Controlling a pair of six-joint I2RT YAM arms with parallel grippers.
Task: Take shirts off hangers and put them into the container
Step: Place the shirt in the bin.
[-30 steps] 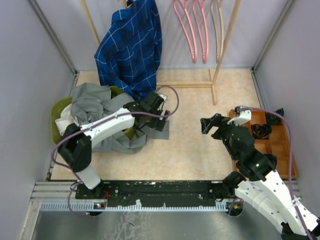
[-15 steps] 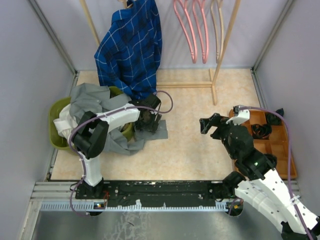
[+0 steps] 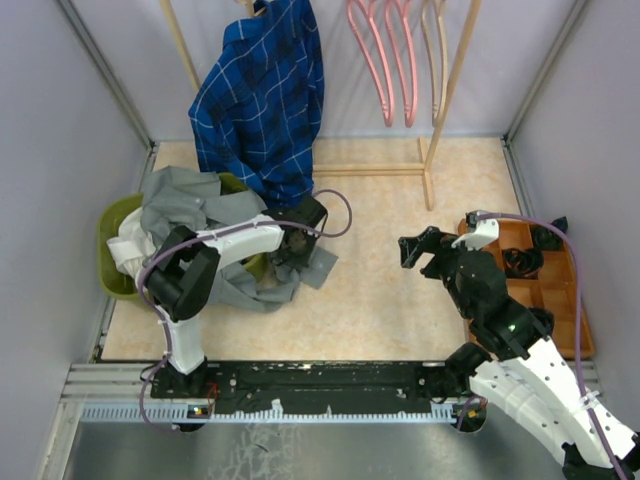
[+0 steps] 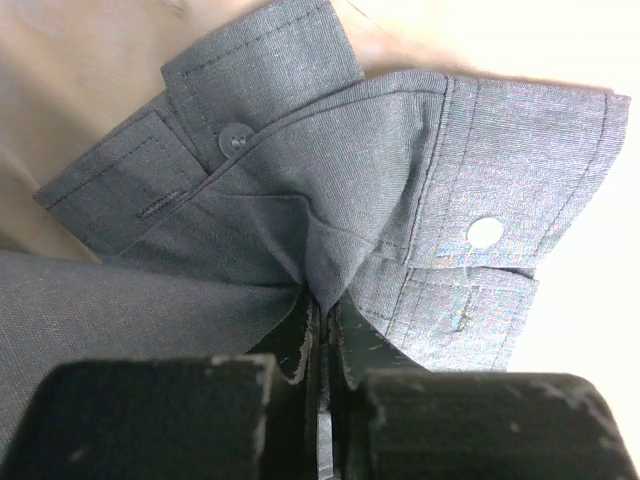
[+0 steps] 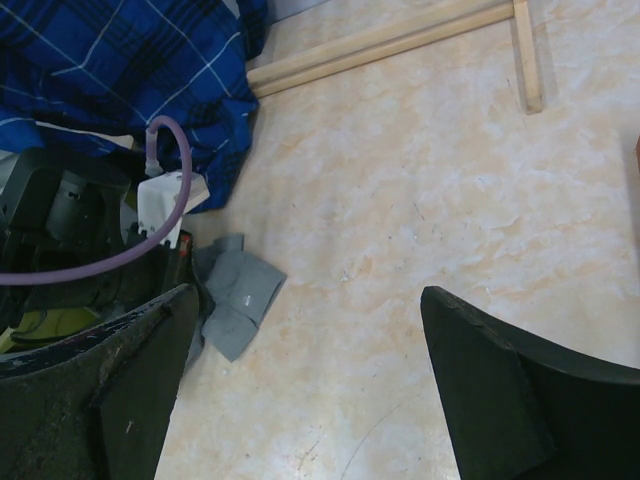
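Note:
A grey shirt (image 3: 190,205) lies heaped over the olive-green container (image 3: 112,215) at the left, and its sleeve trails onto the floor. My left gripper (image 3: 293,245) is shut on that sleeve near the cuff. In the left wrist view a fold of grey cloth (image 4: 400,170) is pinched between the jaws (image 4: 322,312). A white shirt (image 3: 125,250) lies in the container under the grey one. The blue checked shirt (image 3: 265,95) hangs on the rack, and beside it hang empty pink hangers (image 3: 385,60). My right gripper (image 3: 420,255) stands open and empty over bare floor (image 5: 308,300), with the grey cuff (image 5: 240,290) to its left.
An orange divided tray (image 3: 545,290) of black parts sits at the right edge. The wooden rack's slanted pole (image 3: 450,90) and its base bar (image 3: 370,170) cross the back of the floor. Grey walls close in both sides.
My left gripper came down on the grey sleeve and shut on it, and the cloth bunched up around it. The right arm stayed still.

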